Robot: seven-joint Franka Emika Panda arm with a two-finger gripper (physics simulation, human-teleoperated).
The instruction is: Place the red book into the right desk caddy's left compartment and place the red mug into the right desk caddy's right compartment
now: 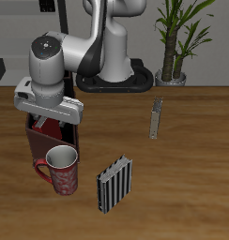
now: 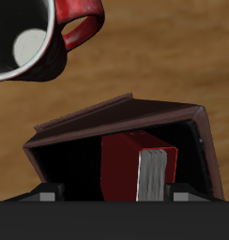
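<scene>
The dark maroon right desk caddy (image 1: 36, 146) (image 2: 187, 122) stands on the table's left side, directly under my gripper (image 1: 53, 119) (image 2: 116, 195). The red book (image 2: 124, 161) (image 1: 50, 127) stands inside the caddy, pale page edges showing, leaning a little. My fingertips (image 2: 48, 194) sit wide apart on either side of the book, above the caddy's opening, so the gripper is open. Which compartment the book is in cannot be made out. The red mug (image 1: 62, 170) (image 2: 27, 39) stands upright on the table just in front of the caddy, its handle (image 2: 81, 23) pointing sideways.
A black-and-white striped book (image 1: 114, 184) stands beside the mug, nearer the table's middle. A thin grey upright object (image 1: 156, 119) sits farther back. The robot base (image 1: 114, 77) and a potted plant (image 1: 175, 56) are at the table's back.
</scene>
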